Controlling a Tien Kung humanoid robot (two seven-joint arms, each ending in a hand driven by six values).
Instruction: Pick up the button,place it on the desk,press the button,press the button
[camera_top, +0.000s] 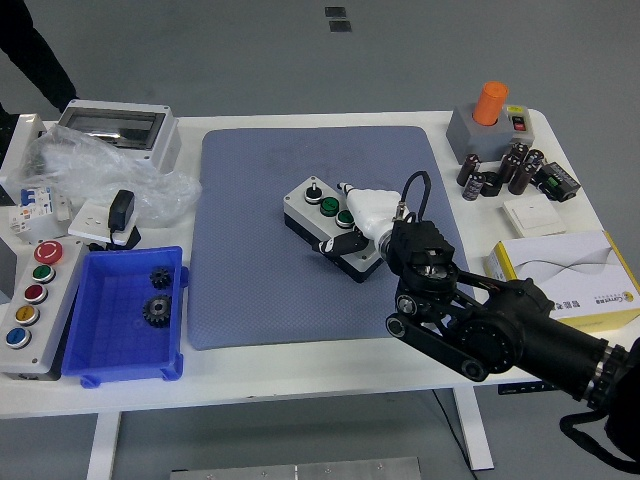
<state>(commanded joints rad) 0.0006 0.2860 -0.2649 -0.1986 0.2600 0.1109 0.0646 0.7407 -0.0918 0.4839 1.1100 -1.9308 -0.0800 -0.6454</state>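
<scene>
A grey and black button box (322, 214) with a black knob and two green buttons lies on the blue mat (270, 240) in the middle of the table. My right hand (352, 231) reaches in from the lower right. Its white and black fingers (344, 242) rest on the box's right end, by the nearer green button. The fingers are extended and hold nothing. The part of the box under the hand is hidden. The left arm is out of view.
A blue bin (125, 312) with gears and a button panel (30, 305) sit at the left front. A plastic bag (95, 170) and grey enclosure (115, 130) stand at the back left. An orange-capped box (488, 125), capacitors (505, 170) and a yellow-white box (565, 280) are at the right.
</scene>
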